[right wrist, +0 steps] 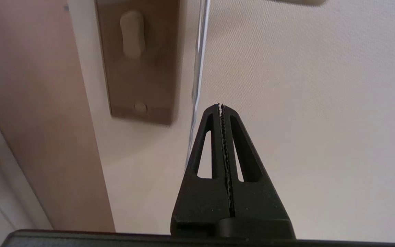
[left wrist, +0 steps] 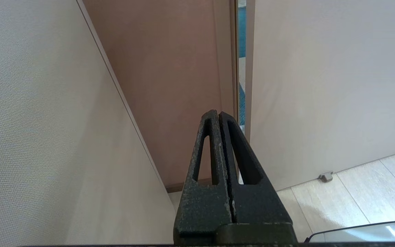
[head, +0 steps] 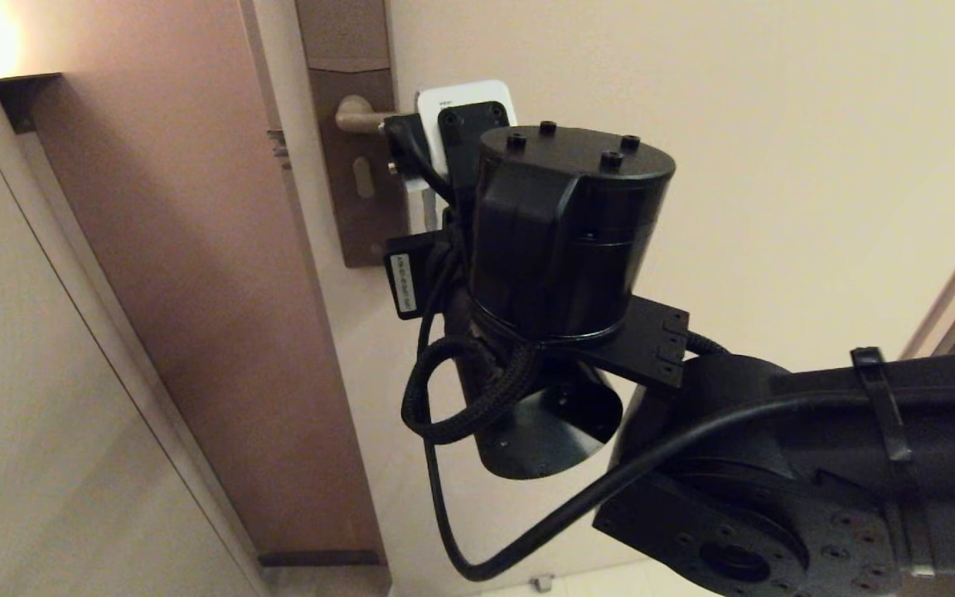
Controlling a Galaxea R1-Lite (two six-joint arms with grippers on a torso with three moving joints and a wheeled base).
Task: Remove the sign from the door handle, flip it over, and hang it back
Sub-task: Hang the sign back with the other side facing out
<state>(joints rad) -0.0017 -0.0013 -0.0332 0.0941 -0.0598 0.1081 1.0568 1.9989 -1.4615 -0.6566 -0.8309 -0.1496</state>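
— Where was the sign [head: 465,98] at that moment?

— It hung on the door handle [head: 359,116], its thin edge toward my head camera, most of it hidden behind my own right arm. From my right wrist I saw it edge-on [right wrist: 197,68], a thin pale strip hanging beside the brown lock plate [right wrist: 139,61] with its thumb-turn knob [right wrist: 133,33].

— And your right claw?

— My right claw [right wrist: 220,105] was pressed together, holding nothing, raised near the sign's lower edge, just beside it; whether it touched, I could not tell.

— The left one?

— My left claw [left wrist: 217,113] was pressed together too, empty, parked low, pointing at the gap between the brown door frame [left wrist: 170,85] and the door [left wrist: 321,85], above the plank floor [left wrist: 355,192].
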